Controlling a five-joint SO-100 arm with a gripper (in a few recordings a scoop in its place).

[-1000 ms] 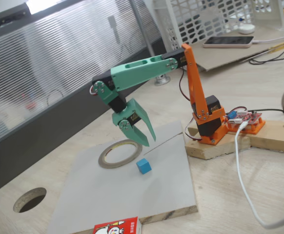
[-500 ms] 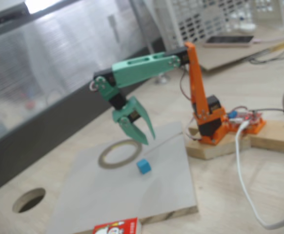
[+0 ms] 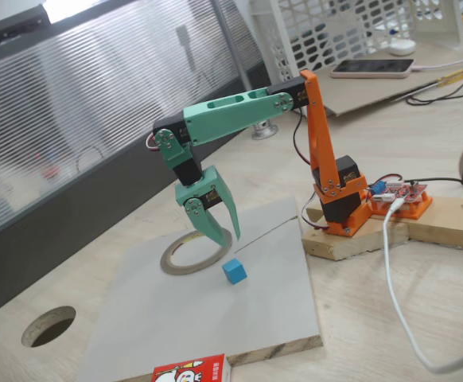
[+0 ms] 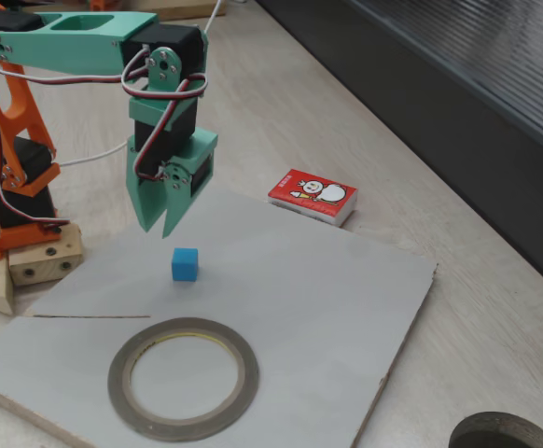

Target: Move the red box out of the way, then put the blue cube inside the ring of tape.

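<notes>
The blue cube (image 3: 234, 270) (image 4: 185, 264) lies on the grey board, free of everything. My green gripper (image 3: 229, 238) (image 4: 156, 231) hangs a little above it, on the side toward the arm base, fingers pointing down. It is open with a narrow gap and holds nothing. The ring of tape (image 3: 172, 259) (image 4: 245, 376) lies flat on the board beside the cube, its opening bare. The red box (image 3: 190, 371) (image 4: 313, 197) sits at the board's edge, away from the cube and the ring.
A grey board (image 3: 176, 326) (image 4: 318, 299) carries the cube and the tape. A dark round hole (image 3: 48, 326) (image 4: 495, 434) is cut in the wooden tabletop. The orange arm base (image 3: 339, 203) stands on a wooden block, with a white cable (image 3: 394, 294) beside it.
The gripper has turned at the wrist and dropped slightly toward the cube, and its fingers stand as far apart as before. Cube, tape and box have not moved.
</notes>
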